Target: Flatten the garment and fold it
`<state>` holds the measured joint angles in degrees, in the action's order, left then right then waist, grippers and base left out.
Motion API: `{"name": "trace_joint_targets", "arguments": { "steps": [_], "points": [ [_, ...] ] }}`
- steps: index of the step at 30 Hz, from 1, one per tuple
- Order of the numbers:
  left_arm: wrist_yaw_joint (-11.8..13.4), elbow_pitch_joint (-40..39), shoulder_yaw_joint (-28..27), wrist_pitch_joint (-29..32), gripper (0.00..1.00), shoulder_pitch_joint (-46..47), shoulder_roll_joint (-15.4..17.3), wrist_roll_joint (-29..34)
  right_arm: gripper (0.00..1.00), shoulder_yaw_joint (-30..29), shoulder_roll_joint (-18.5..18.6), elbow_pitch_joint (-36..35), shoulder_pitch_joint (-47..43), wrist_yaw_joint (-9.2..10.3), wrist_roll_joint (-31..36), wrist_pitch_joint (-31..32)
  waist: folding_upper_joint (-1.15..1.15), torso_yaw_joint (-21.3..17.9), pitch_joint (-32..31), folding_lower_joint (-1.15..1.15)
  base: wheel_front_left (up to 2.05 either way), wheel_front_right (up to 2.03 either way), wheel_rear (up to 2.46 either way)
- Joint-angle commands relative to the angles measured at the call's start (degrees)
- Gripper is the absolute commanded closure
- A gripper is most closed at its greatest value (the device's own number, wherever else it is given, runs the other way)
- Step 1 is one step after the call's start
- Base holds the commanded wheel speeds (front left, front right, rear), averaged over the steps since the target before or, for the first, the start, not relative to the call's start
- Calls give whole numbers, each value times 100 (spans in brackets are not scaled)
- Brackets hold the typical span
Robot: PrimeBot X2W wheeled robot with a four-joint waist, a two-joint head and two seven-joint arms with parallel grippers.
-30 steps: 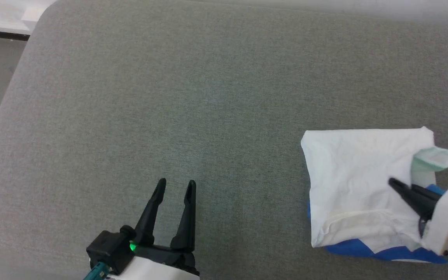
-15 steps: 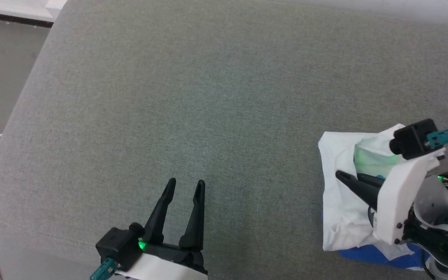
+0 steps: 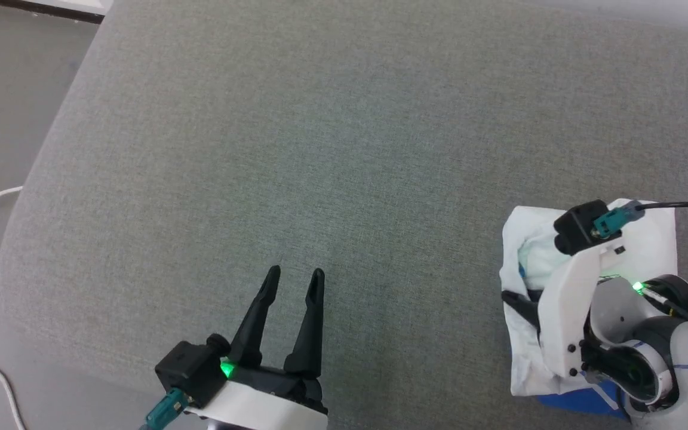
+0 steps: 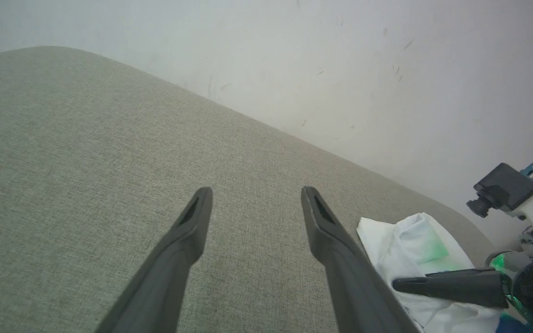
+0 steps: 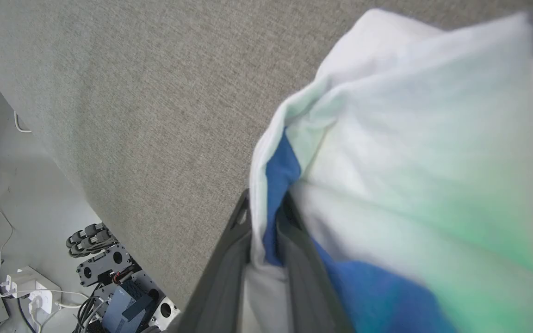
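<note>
Reach settles the coming move. In the head view the garment (image 3: 523,352) sits bunched at the lower right of the frame on the grey table (image 3: 320,149). It is white, with blue showing along its bottom edge, and its longer side runs roughly up and down the frame. The right hand (image 3: 514,298) is on it, entering from the right with its fingers pointing toward frame left. The left hand (image 3: 295,275) hovers at the lower middle, well apart from the cloth, with its fingers spread, empty and pointing up the frame. The garment therefore lies off to that hand's right, across its pointing line rather than ahead of it. My judgement is that the right arm has to carry this fold, and the left could help only after a sideways crossing.

The head view does not show the grip, because the right wrist and its camera mount cover the spot. The right wrist view shows it: the right hand (image 5: 266,203) is clamped on a fold of the garment (image 5: 410,138), with a white edge and a blue strip pinched between the two fingers. The rest of the cloth rises loose and blurred to the right.

The left wrist view looks between the parted fingers of the left hand (image 4: 255,194) and catches the garment (image 4: 414,236) side-on at the lower right. It shows a flap standing up from the pile, which the head view flattens out.
</note>
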<state>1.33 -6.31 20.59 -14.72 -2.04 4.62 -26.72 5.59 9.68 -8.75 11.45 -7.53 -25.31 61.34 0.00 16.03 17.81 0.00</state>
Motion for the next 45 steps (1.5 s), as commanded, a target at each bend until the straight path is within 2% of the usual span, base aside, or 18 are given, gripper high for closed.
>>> {"name": "trace_joint_targets", "arguments": {
  "steps": [1,7,11,15,16,21,23,28,45],
  "points": [
    [-62,31,-40,-27,0,74,-50,12,0,62,6,23,21,4,36,10,0,-14,-35,0,0,0,0],
    [-138,100,-116,-28,0,14,-85,33,0,21,-104,-253,176,4,-238,32,0,-190,-162,0,0,0,0],
    [-164,130,-149,-28,0,14,-90,68,0,-268,-162,-712,256,4,-541,37,0,-327,-222,0,0,0,0],
    [-172,127,-172,-28,0,6,-74,93,0,-920,-116,-1255,154,4,-780,-19,0,-418,-249,0,0,0,0],
    [-172,127,-172,-28,0,6,-74,93,0,-920,-116,-1255,154,4,-780,-19,0,-418,-249,0,0,0,0],
    [-174,81,-180,-28,0,-2,-63,113,0,-2092,-18,-1599,-240,4,-849,-88,0,-499,-175,0,0,0,0],
    [-176,72,-170,-28,0,15,-64,122,0,-2302,82,-1581,-467,4,-803,-85,0,-526,-121,0,0,0,0],
    [-187,72,-141,-28,0,72,-70,129,0,-2385,-97,-1367,-820,4,-847,-63,0,-539,-28,0,0,0,0],
    [-179,78,-31,-22,0,100,-41,139,0,-2399,-364,-200,-886,4,-581,56,0,-154,10,0,0,0,0]
  ]
}}
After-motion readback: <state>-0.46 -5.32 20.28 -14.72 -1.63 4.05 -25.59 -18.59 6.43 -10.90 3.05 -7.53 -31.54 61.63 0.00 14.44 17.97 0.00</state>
